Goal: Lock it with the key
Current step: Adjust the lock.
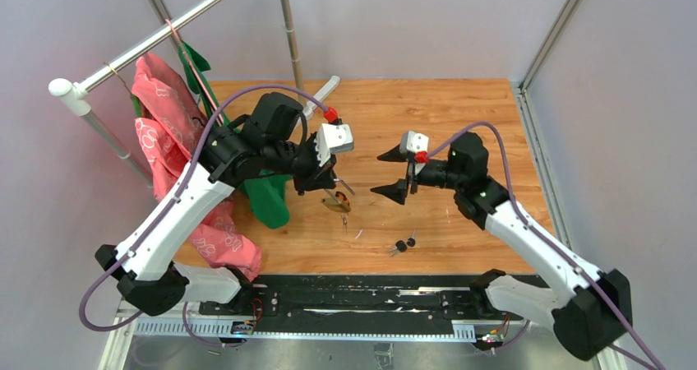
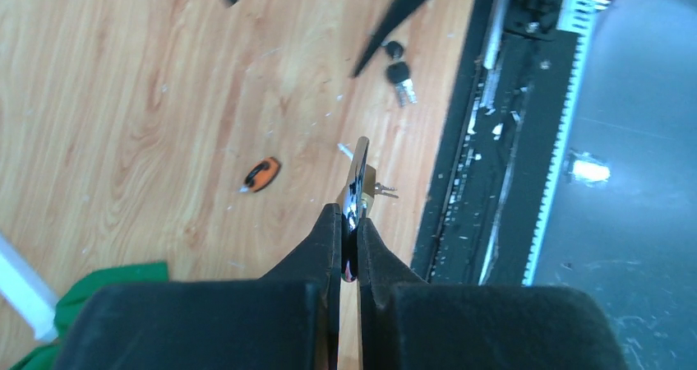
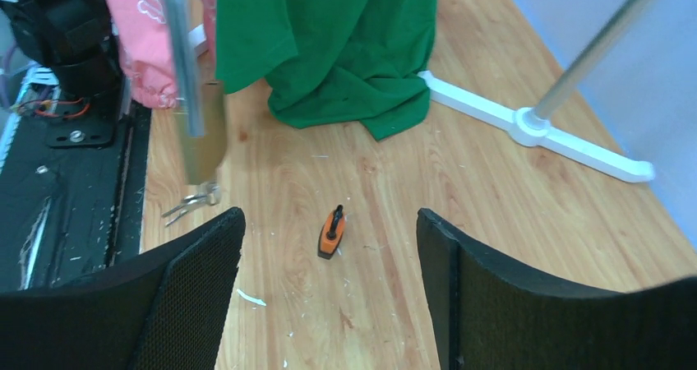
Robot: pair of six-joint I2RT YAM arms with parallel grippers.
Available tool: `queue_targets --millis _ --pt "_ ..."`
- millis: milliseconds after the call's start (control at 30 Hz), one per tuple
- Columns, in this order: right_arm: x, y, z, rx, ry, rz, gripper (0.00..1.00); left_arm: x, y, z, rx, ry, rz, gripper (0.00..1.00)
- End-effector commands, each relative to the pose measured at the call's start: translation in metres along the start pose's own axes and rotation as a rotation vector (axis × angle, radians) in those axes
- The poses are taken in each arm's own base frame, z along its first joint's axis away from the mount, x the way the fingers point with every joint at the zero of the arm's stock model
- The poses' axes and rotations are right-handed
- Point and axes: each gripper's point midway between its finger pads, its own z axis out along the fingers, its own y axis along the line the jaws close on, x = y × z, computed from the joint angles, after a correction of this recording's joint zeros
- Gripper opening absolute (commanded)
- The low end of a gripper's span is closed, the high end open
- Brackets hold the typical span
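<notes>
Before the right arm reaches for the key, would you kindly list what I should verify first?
1. The left gripper shut on the brass padlock: ok.
2. The right gripper open, facing the padlock: ok.
3. A small silver key hanging at the padlock's underside: ok; fully seated: cannot tell.
4. The steel shackle pushed home: cannot tell.
5. The small orange-and-black object on the wooden table, apart from the padlock: ok.

- Bare surface [image 1: 460, 115] lies open on the far right.
- Green cloth [image 1: 267, 201] and pink cloth [image 1: 164, 115] crowd the left.
- A hanging padlock [image 3: 201, 140] blocks the centre.
- Black-headed keys [image 1: 403, 243] and an orange piece [image 3: 330, 233] litter the near middle.
</notes>
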Motion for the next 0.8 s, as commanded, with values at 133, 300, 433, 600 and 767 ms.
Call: queue_targets --millis 133,300,433,600,767 --pt "0.004 0.019 0.021 -0.165 -0.024 0.112 0.84 -0.019 -0.007 -0.008 -0.032 -0.094 -0.141 0.00" --pt "0.008 0.044 0.024 -0.168 -0.100 0.040 0.86 -0.023 -0.004 -0.005 -0.058 -0.131 -0.222 0.00" --pt "0.009 0.042 0.039 -0.080 -0.127 0.092 0.84 -0.038 0.012 -0.012 -0.146 -0.181 -0.297 0.00" --pt "0.012 0.047 0.062 -0.050 -0.165 0.092 0.79 -0.042 0.003 -0.007 -0.084 -0.185 -0.316 0.00" --pt "0.008 0.048 0.072 -0.072 -0.172 0.114 0.42 -0.038 0.003 -0.007 -0.090 -0.177 -0.313 0.00"
